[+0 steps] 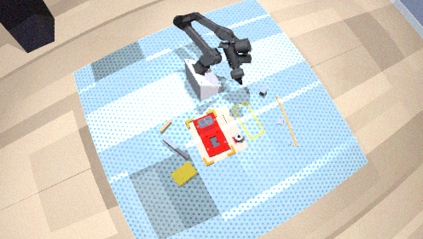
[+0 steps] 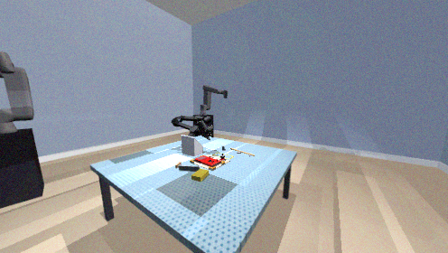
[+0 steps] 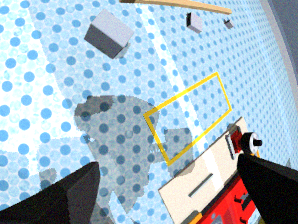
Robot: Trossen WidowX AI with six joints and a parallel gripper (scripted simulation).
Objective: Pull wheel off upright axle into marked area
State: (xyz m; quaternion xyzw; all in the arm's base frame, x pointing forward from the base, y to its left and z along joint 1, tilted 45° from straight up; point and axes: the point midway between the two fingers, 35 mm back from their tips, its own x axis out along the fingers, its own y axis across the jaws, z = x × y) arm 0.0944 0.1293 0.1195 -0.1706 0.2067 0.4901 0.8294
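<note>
The wheel (image 1: 239,137) (image 3: 248,142), a small black-and-white disc, sits on the upright axle beside the red assembly (image 1: 219,149) (image 2: 205,159), and the axle's dark tip sticks out of it in the wrist view. The marked area (image 1: 255,117) (image 3: 181,94) is a thin yellow rectangle outline on the table, with nothing inside it. My gripper (image 1: 240,81) (image 3: 170,166) is open, with nothing between its fingers. It hangs above the table near the arm's base, away from the wheel. In the wrist view the right finger's tip appears just below the wheel.
A grey block (image 1: 263,90) (image 3: 107,37) stands beyond the outline, with a wooden stick (image 1: 287,124) (image 3: 190,5) and a small grey cube (image 1: 280,122) (image 3: 194,23) farther out. A yellow block (image 1: 184,173) (image 2: 200,175), a grey bar (image 1: 176,148) and a short wooden piece (image 1: 165,125) lie on the table to the left of the assembly.
</note>
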